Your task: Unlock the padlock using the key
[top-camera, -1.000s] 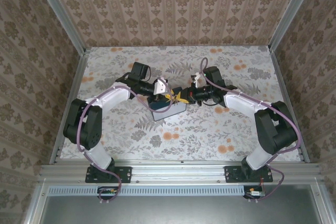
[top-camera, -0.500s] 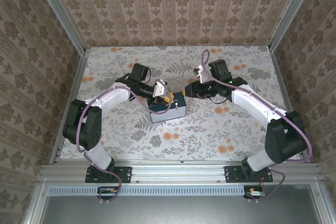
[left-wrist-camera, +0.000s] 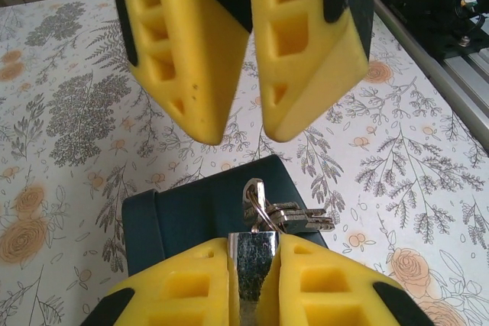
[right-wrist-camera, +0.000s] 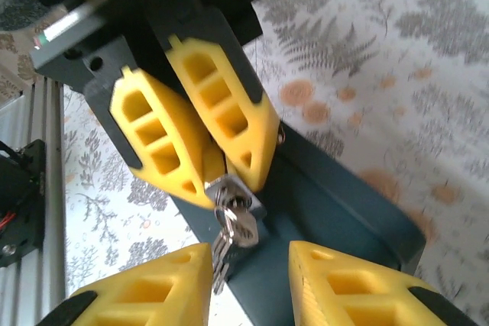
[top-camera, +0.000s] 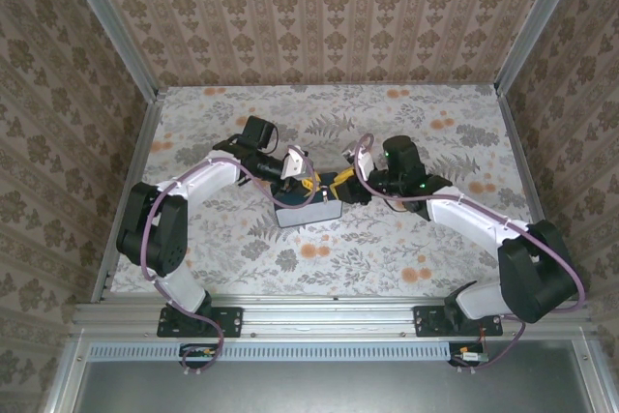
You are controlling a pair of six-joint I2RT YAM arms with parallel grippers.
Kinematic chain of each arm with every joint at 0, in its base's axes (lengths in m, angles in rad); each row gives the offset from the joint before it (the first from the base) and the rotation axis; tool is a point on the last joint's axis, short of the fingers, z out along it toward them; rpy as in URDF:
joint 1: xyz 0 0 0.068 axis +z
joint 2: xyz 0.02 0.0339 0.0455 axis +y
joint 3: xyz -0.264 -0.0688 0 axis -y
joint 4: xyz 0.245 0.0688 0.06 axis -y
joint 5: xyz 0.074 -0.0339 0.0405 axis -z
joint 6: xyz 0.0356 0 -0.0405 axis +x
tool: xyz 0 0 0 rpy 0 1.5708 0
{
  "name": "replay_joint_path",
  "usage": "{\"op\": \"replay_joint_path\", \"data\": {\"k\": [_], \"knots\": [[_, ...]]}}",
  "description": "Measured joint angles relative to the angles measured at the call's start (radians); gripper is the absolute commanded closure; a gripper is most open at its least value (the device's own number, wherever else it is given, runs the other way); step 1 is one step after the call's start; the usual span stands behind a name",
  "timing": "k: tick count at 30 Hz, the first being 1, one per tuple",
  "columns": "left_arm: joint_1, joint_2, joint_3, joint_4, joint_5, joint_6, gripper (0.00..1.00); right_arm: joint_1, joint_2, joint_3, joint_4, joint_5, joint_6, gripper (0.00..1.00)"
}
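Observation:
My left gripper [left-wrist-camera: 254, 243] is shut on the silver padlock [left-wrist-camera: 252, 269], holding it over the dark blue box [left-wrist-camera: 191, 215]. The key [left-wrist-camera: 257, 192] sticks up out of the padlock's end, with a ring and spare keys [left-wrist-camera: 306, 219] hanging off it. My right gripper [left-wrist-camera: 244, 131] faces it, open, a short way from the key. In the right wrist view the key bunch [right-wrist-camera: 235, 227] hangs just above the gap of my right gripper [right-wrist-camera: 250, 253], touching neither finger. The padlock [right-wrist-camera: 233, 187] sits there between my left fingers [right-wrist-camera: 221, 104]. From above, both grippers [top-camera: 302, 187] [top-camera: 346, 187] meet over the box [top-camera: 314, 210].
The box lies mid-table on a floral cloth [top-camera: 387, 239]. Aluminium rails [top-camera: 329, 309] run along the near edge, and patterned walls [top-camera: 319, 16] close in the back and sides. Open cloth lies all round the box.
My right gripper has let go of the key and opened. It drew back to the right, then came in again, facing the padlock. The left gripper has held still.

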Motion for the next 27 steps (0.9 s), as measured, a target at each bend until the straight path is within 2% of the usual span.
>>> {"op": "replay_joint_path", "data": {"k": [6, 19, 27], "knots": [[0.000, 0.000, 0.008, -0.010, 0.007, 0.000, 0.96, 0.014, 0.020, 0.007, 0.051, 0.003, -0.048, 0.71], [-0.011, 0.031, 0.048, -0.011, 0.034, -0.001, 0.96, 0.024, 0.037, 0.013, 0.002, -0.019, -0.146, 0.74], [-0.011, 0.031, 0.048, -0.013, 0.041, 0.000, 0.96, 0.024, 0.048, 0.023, -0.003, -0.012, -0.174, 0.80]]}}
